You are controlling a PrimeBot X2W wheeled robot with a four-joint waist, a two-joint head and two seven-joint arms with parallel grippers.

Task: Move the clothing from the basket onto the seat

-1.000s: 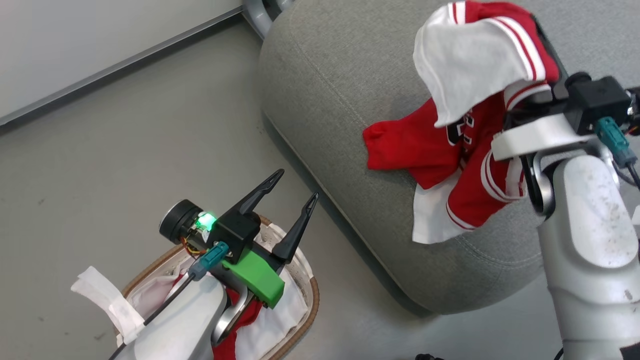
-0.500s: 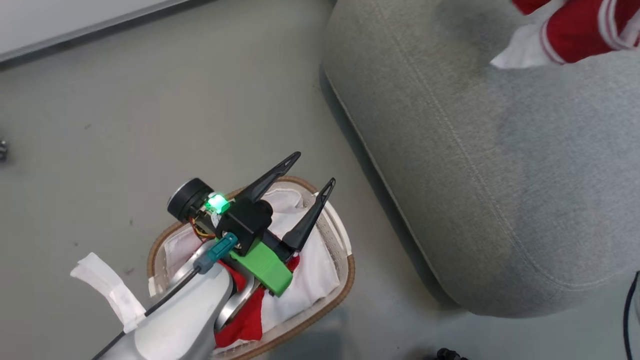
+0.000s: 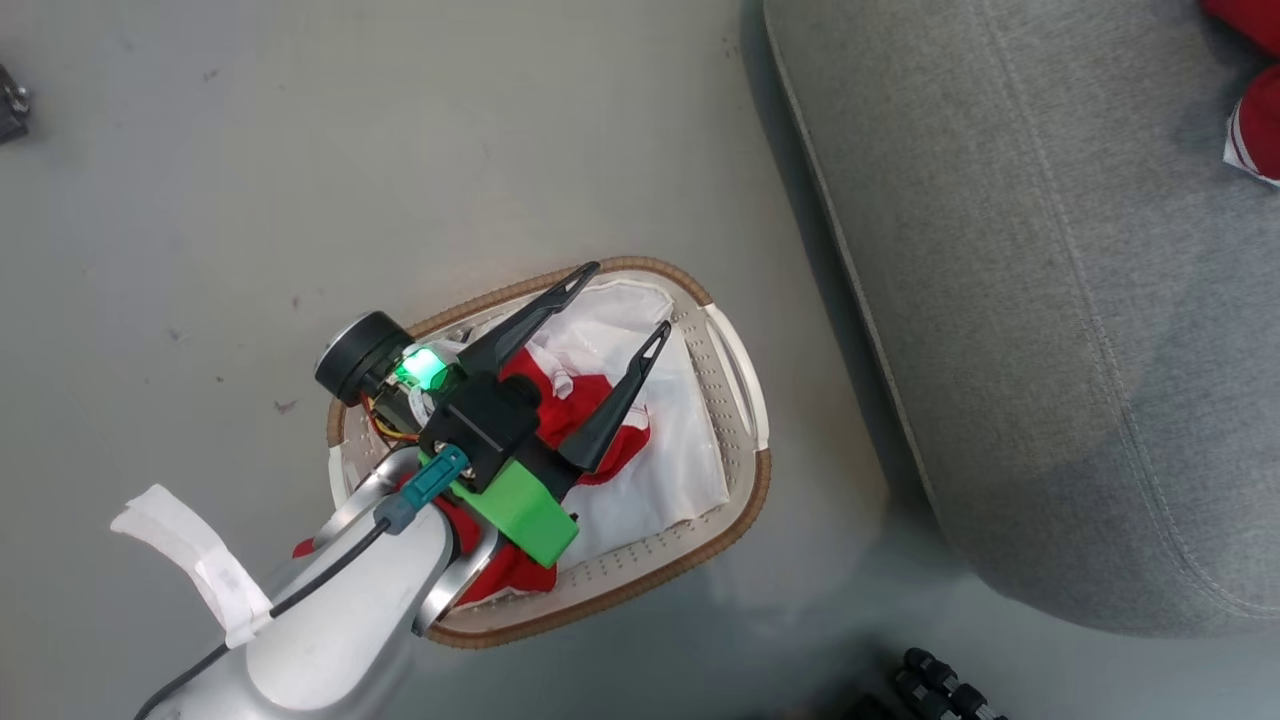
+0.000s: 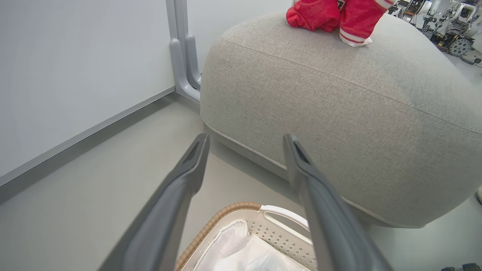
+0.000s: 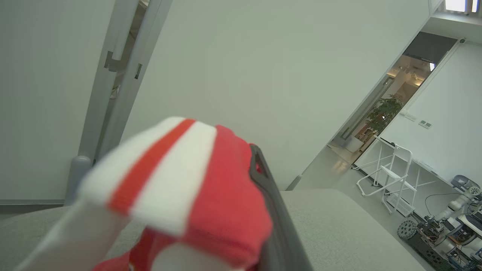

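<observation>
The left gripper (image 3: 628, 298) hangs over the basket (image 3: 762, 480) with its 2 long dark fingers spread as wide as they go and nothing between them. The basket stands on the grey floor (image 3: 300, 180) near the rounded edge of the seat (image 3: 1050, 300), with a strip of shadowed floor between the 2. Inside it, a red garment (image 3: 572, 400) lies crumpled on the white liner (image 3: 680, 440), directly under the open fingers. From the head view, 1 finger crosses over the red cloth, and whether its tip touches the cloth cannot be told. More red fabric shows at the basket's near end, partly hidden under the pale forearm and the green wrist block (image 3: 515, 510). In the left wrist view the fingers point past the basket's far rim and handle toward the side of the seat. The right gripper (image 5: 248, 158) is closed on a striped garment (image 5: 169, 180), red with a white band and 1 red stripe. The garment is bunched over the gripper so that 1 dark finger (image 5: 273, 214) shows beside the cloth, and the seat's grey top lies below. A red heap (image 4: 327, 15) with white trim rests on top of the seat, well apart from the basket and the left gripper.
</observation>
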